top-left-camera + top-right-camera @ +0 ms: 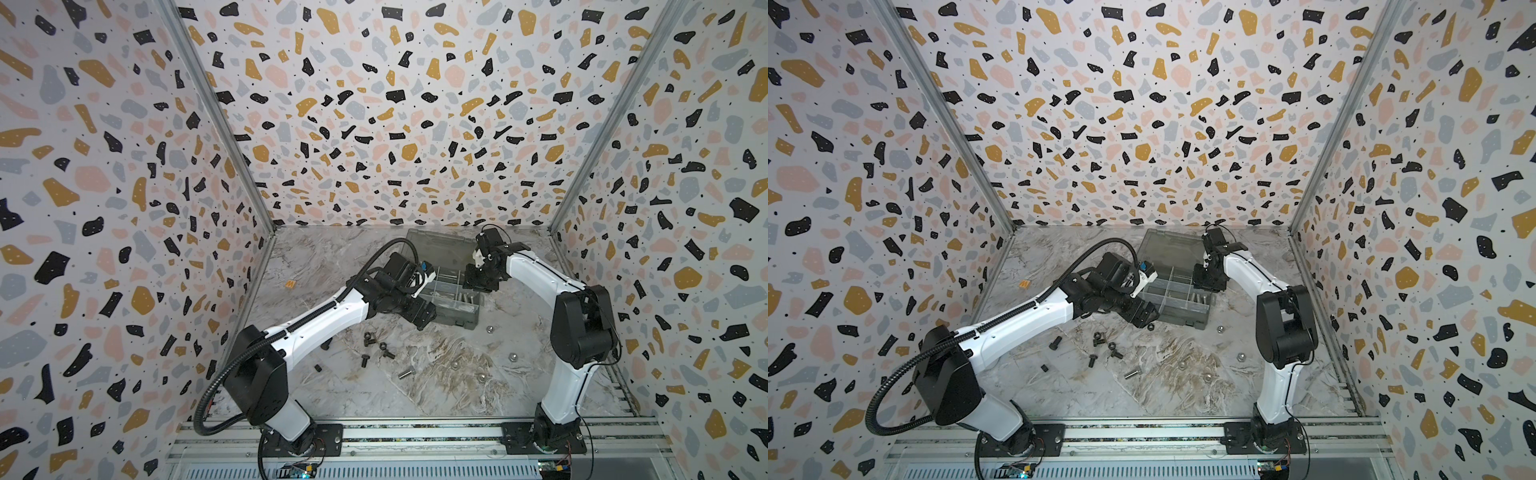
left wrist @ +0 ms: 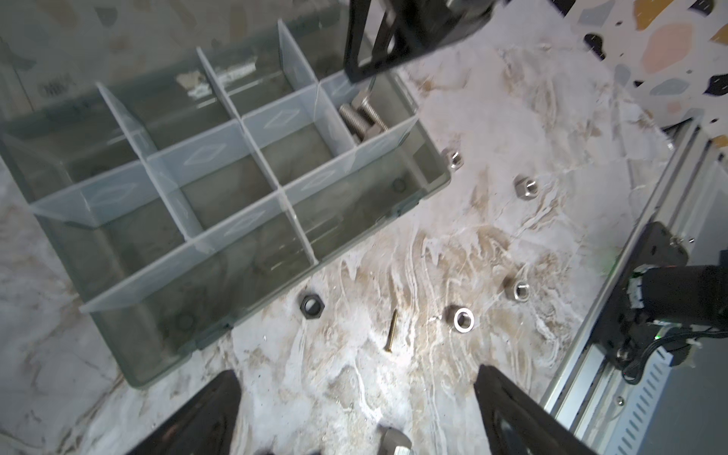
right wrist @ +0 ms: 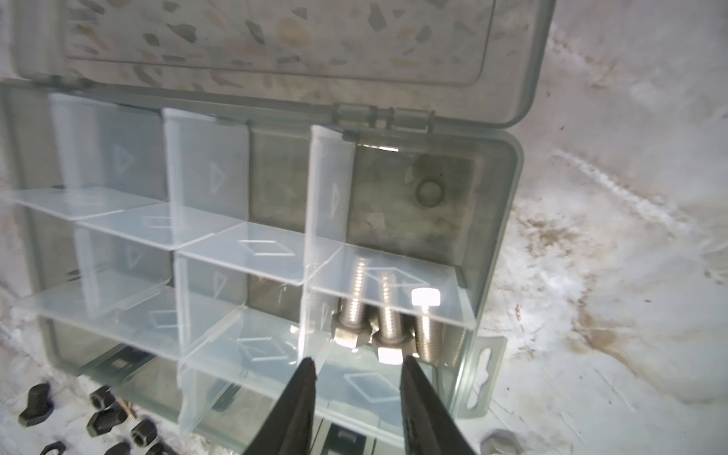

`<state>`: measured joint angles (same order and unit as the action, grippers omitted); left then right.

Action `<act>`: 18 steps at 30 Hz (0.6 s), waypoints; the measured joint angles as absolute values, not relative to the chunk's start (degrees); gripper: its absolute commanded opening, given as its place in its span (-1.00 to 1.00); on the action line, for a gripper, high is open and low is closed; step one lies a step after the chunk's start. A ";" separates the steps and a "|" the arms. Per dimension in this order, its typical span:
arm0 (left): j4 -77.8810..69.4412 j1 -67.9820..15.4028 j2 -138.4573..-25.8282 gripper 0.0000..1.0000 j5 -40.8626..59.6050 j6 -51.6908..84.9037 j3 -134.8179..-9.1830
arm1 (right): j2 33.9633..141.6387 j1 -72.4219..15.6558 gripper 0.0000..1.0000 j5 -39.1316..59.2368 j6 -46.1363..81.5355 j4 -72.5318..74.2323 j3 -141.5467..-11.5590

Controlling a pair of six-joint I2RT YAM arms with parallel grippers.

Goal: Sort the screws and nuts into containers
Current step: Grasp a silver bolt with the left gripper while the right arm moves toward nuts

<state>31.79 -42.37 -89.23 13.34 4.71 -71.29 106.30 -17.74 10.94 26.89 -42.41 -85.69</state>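
Observation:
The grey organiser box (image 1: 465,320) (image 1: 1187,321) stands open at the back, its containers split by clear dividers (image 3: 252,252). Silver screws (image 3: 388,323) (image 2: 362,118) lie in a right-end compartment. My right gripper (image 3: 359,358) (image 1: 478,282) hovers just above them, open, nothing between its fingers. My left gripper (image 2: 354,370) (image 1: 426,318) is wide open and empty, high above the box's front wall, near a black nut (image 2: 312,306). Black screws and nuts (image 1: 370,338) lie scattered at the front left. Silver nuts (image 1: 513,356) (image 2: 463,318) lie at the front right.
The box lid (image 1: 436,245) lies flat behind the box. A silver screw (image 1: 407,372) and a thin brass screw (image 2: 392,331) lie mid-table. An orange marker (image 1: 289,284) sits at the left. The metal rail (image 1: 415,432) runs along the front edge.

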 measured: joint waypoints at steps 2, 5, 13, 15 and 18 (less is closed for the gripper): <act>32.01 -42.37 -88.25 0.82 12.01 5.41 -66.94 | 103.74 -18.13 -0.13 11.18 26.65 -43.44 -85.67; 32.29 -42.65 -87.09 0.78 10.48 6.96 -61.10 | 99.15 -19.11 -0.11 11.68 26.26 -43.94 -84.51; 28.86 -47.27 -81.89 0.74 8.60 12.84 -50.83 | 89.12 -21.54 -0.09 13.13 25.61 -45.89 -75.44; 27.79 -49.06 -81.58 0.70 7.97 14.13 -49.78 | 87.29 -21.87 -0.09 13.32 25.61 -46.30 -72.90; 26.06 -52.14 -81.65 0.61 6.94 15.79 -47.72 | 84.40 -22.28 -0.09 13.52 25.67 -46.83 -69.71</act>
